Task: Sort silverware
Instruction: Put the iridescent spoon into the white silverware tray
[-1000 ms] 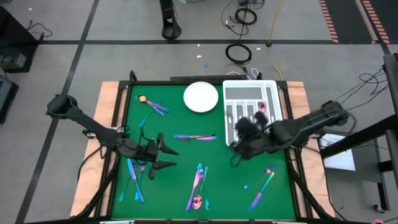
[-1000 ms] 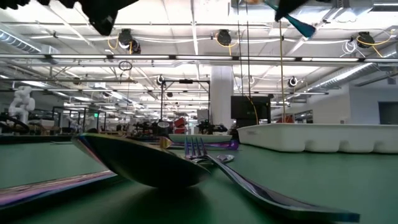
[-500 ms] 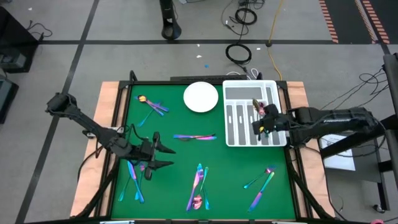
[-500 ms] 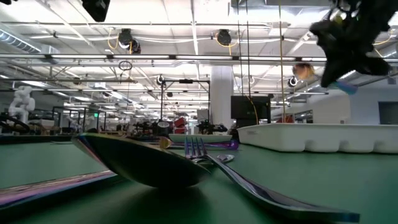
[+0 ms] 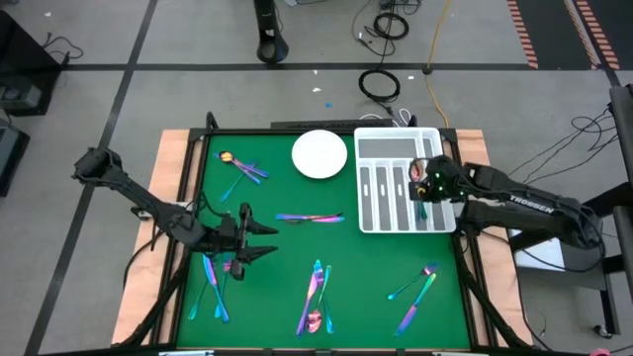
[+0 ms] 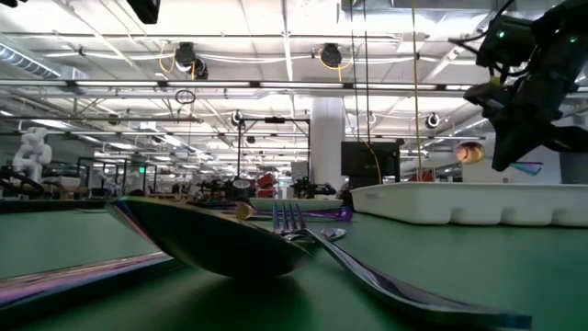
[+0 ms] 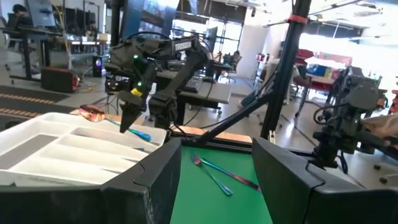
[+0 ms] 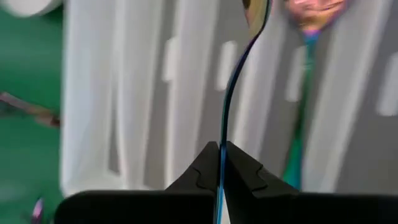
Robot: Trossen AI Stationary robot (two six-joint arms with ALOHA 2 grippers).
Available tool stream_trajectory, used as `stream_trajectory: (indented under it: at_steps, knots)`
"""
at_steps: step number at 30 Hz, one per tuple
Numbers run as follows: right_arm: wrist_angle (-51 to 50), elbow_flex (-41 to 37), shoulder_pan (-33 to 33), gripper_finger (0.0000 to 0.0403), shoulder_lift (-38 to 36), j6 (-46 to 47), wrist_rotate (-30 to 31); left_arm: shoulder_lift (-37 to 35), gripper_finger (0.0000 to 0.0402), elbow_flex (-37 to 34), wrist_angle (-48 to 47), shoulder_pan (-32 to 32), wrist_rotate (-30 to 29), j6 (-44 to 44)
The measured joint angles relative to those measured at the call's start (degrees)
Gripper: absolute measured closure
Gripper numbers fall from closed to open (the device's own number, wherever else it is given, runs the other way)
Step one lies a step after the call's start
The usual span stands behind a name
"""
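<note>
Green table mat [image 5: 366, 262], seen from above with twelve o'clock at the far edge. White slotted tray [image 5: 374, 148] at one to two o'clock; round white plate [image 5: 319, 154] just beside it at twelve. Right gripper [image 5: 423, 190] over the tray's right-hand slots, jaws pressed together on a spoon [image 8: 231, 87] held edge-on; the spoon's bowl [image 7: 93, 112] sticks out past the fingers above the tray, and its teal handle end [image 7: 142, 134] shows below the gripper in the left wrist view. A second spoon [image 8: 306, 37] lies in a tray slot under the held one. Left gripper [image 5: 259, 240] at eight to nine o'clock, jaws apart, empty, above the mat near a cluster of forks and knives [image 5: 213, 287] at seven o'clock. Loose silverware elsewhere: a spoon and two pieces [image 5: 240, 168] at ten to eleven o'clock; a crossed pair [image 5: 310, 218] at centre; a group [image 5: 316, 292] at six o'clock; a fork and knife [image 5: 417, 289] at four to five o'clock. At table height, a spoon bowl [image 6: 207, 241] and fork [image 6: 303, 230] fill the foreground, touching.
</note>
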Motion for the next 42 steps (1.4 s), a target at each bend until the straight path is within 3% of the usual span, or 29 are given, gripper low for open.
stream_trajectory:
  at_steps: [6, 19, 31, 42]
  knots:
    - [0.2, 0.0, -6.1, 0.0403, 4.1, -4.3, -4.9, 0.7, 0.0203, 0.0, -2.4, 0.0, 0.0, 2.1]
    - [2.1, 0.0, -11.6, 0.0403, 15.9, -9.8, -6.3, 0.6, 0.0203, 0.0, -2.5, 0.0, 0.0, 3.9]
    - [5.0, 0.0, -14.3, 0.0401, 20.1, -12.5, -7.7, 0.6, 0.0203, 0.0, -2.8, -0.1, 0.0, 2.9]
    - [3.7, 0.0, -14.3, 0.0347, 20.2, -11.6, -7.3, 0.6, 0.0203, 0.0, -2.7, -0.1, 0.0, 2.7]
